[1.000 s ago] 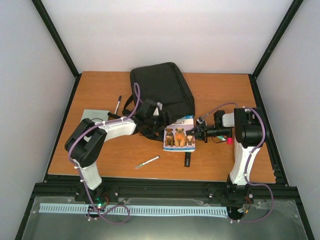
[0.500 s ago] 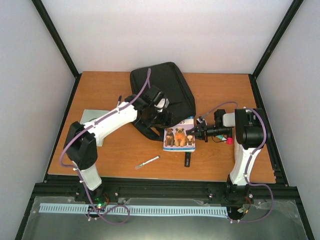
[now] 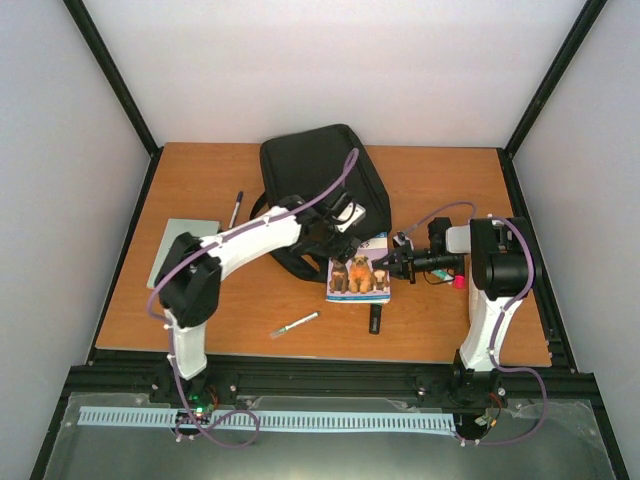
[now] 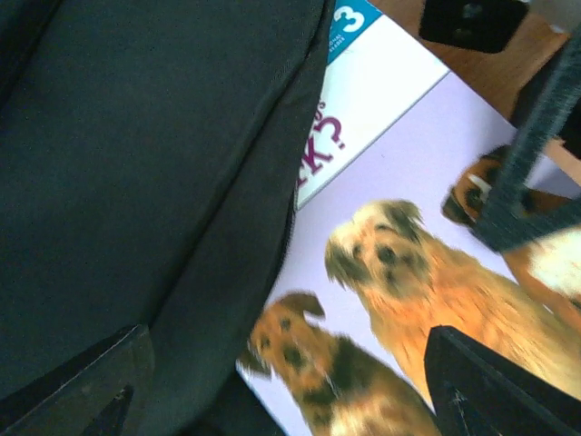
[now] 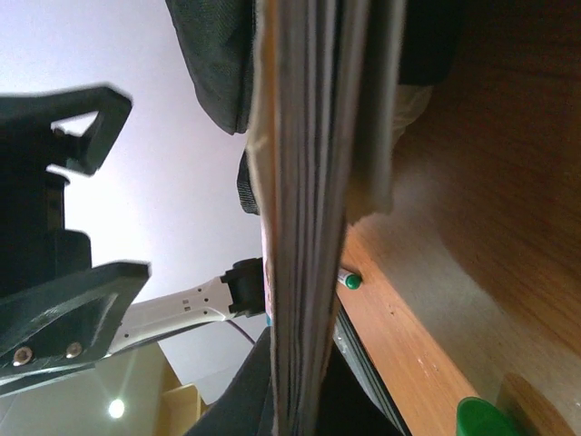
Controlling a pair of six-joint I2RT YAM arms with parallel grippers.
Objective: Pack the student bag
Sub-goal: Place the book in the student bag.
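Top external view puts the student bag (image 3: 322, 178) flat at the far middle of the table (image 3: 450, 200), its opening facing near. A dog-cover book (image 3: 358, 274) lies just near of it, its far edge under or inside the bag's lip; I cannot tell which. My right tool (image 3: 393, 266) is clamped tight on the book's right edge. My left tool (image 3: 340, 224) hangs over the bag's lip, spread wide and holding nothing, with bag fabric and book cover between its fingers (image 4: 495, 386). I judge packing barely begun: the book is only partly in, while two pens (image 3: 294, 324) (image 3: 236, 209), a small black item (image 3: 375, 320) and a grey pad (image 3: 178, 252) lie out on the table.
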